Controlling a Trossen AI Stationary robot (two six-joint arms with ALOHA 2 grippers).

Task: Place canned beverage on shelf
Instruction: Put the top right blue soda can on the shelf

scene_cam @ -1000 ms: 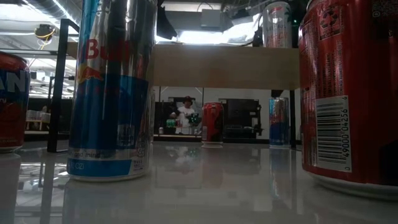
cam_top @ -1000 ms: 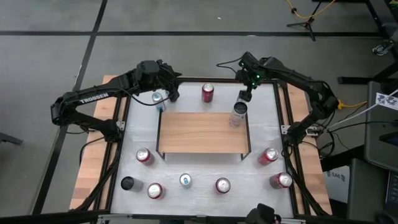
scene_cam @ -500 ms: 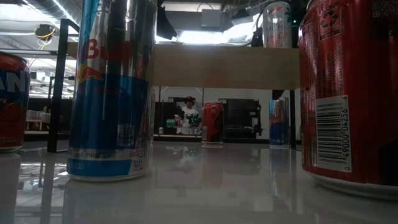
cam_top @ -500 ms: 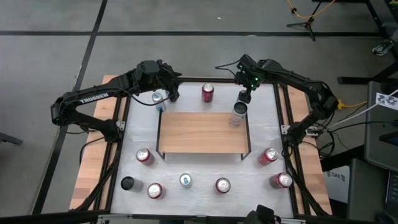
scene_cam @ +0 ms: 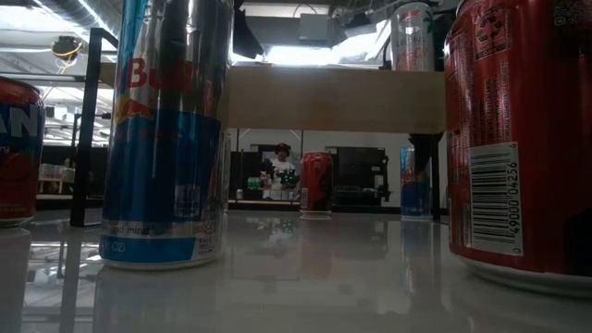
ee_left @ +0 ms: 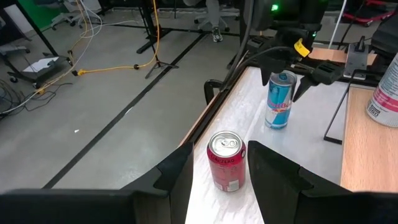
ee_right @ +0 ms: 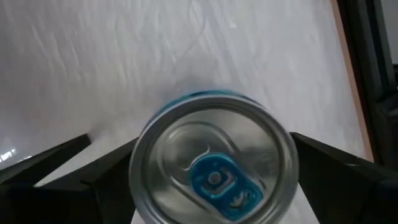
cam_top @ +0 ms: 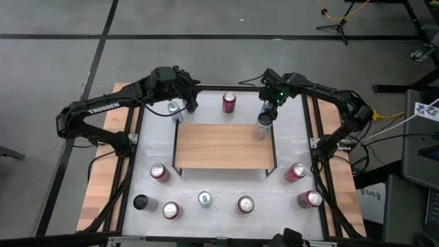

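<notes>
Shift noted in the right gripper [cam_top: 266,110] over the last second: inward from the table's far edge and down, a dark finger now showing beside the blue can [ee_right: 213,155] in the low view. Now straddling that can from straight above, fingers spread wide on either side, not yet closed on it. Can upright on the white table [cam_top: 295,147], long axis vertical, top centred under the wrist, so in line with the approach. Just beside the far right corner of the shelf [cam_top: 219,145], which lies toward the near side of the can and higher than its base. Judged next: squeeze, lift clear of the board's edge, carry a short way nearer. Risk to watch: the white can [cam_top: 261,125] already standing on that corner, close to the path.

Left gripper [cam_top: 182,104] waiting by the far left corner of the shelf, fingers part-way apart, nothing seen between them; farther from the blue can than the right.
</notes>
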